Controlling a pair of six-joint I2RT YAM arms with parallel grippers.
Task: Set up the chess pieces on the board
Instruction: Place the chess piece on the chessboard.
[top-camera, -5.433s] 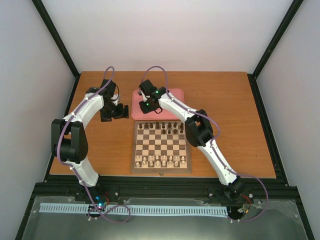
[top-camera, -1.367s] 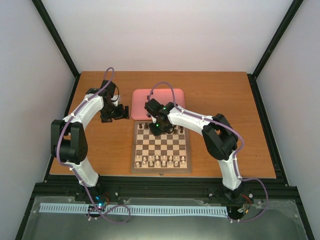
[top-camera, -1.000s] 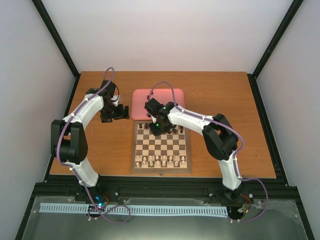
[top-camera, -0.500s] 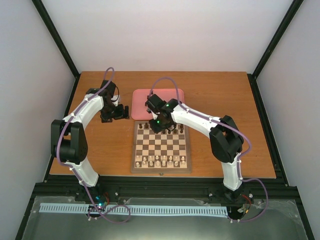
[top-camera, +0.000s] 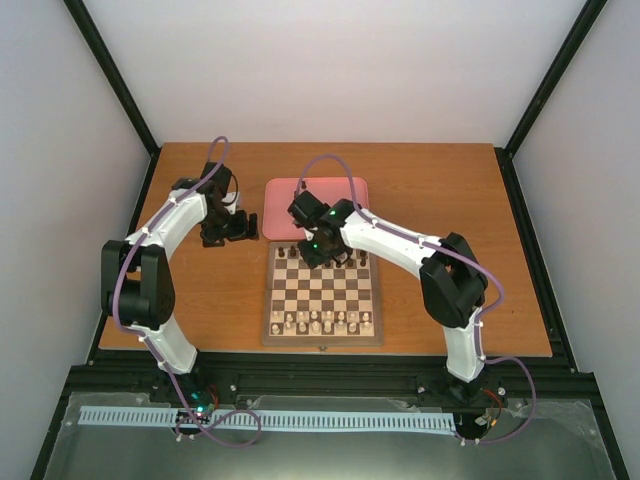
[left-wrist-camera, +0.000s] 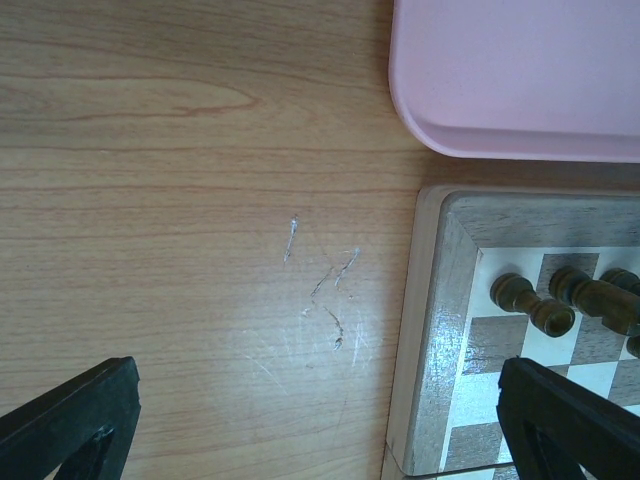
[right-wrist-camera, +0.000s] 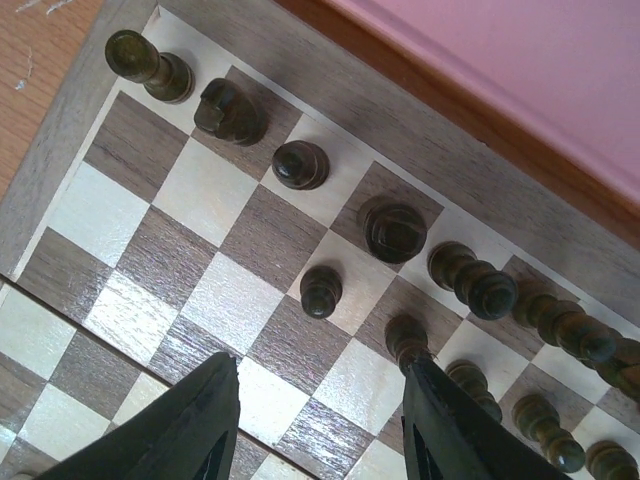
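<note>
The wooden chessboard (top-camera: 322, 295) lies mid-table, with dark pieces (top-camera: 345, 260) along its far rows. In the right wrist view the board (right-wrist-camera: 120, 170) shows several dark pieces standing upright: back-row pieces (right-wrist-camera: 390, 228) and a small pawn (right-wrist-camera: 320, 291) on a light square. My right gripper (right-wrist-camera: 318, 430) is open and empty, hovering above the board just near of that pawn; it shows over the board's far middle part in the top view (top-camera: 312, 250). My left gripper (top-camera: 238, 226) is open and empty over bare table left of the board corner (left-wrist-camera: 440, 330).
A pink rounded tray (top-camera: 316, 200) lies just beyond the board, also in the left wrist view (left-wrist-camera: 520, 80). Pale cream pieces (top-camera: 322, 321) fill the board's near rows. The brown table (top-camera: 450, 230) extends right of the board.
My right gripper came from the pink tray down over the board's far rows, then rose a little and stands open. The left arm has not moved.
</note>
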